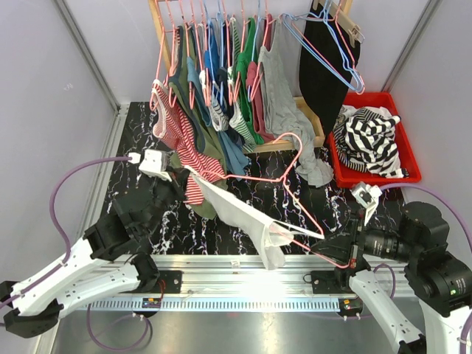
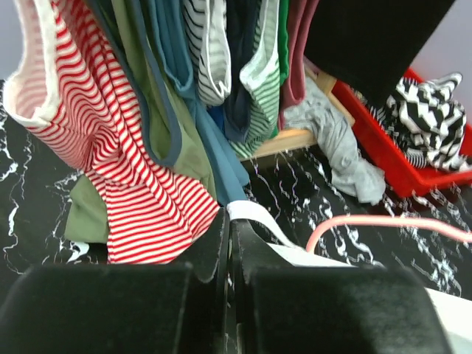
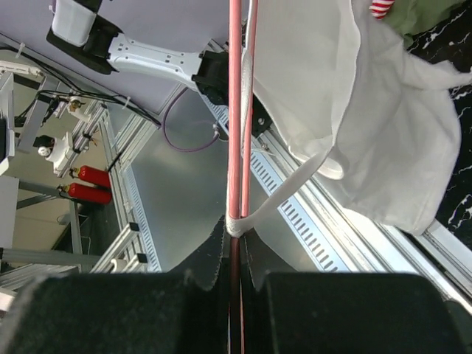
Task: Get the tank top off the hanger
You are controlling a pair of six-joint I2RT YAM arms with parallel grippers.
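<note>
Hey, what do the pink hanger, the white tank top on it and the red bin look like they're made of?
The pink hanger is a thin, smooth, glossy rod, probably coated wire. The white tank top looks like soft matte knit fabric, perhaps cotton: it drapes and folds limply. The red bin has rigid, slightly shiny moulded walls, so probably plastic.

Clothes (image 1: 221,96) wall the table's (image 1: 206,236) far edge, a bin (image 1: 409,175) the far-right corner, the hanger (image 1: 303,206) mid-table; near-left lies open.

Bright even light, glare along the near rail (image 1: 221,263)
</note>
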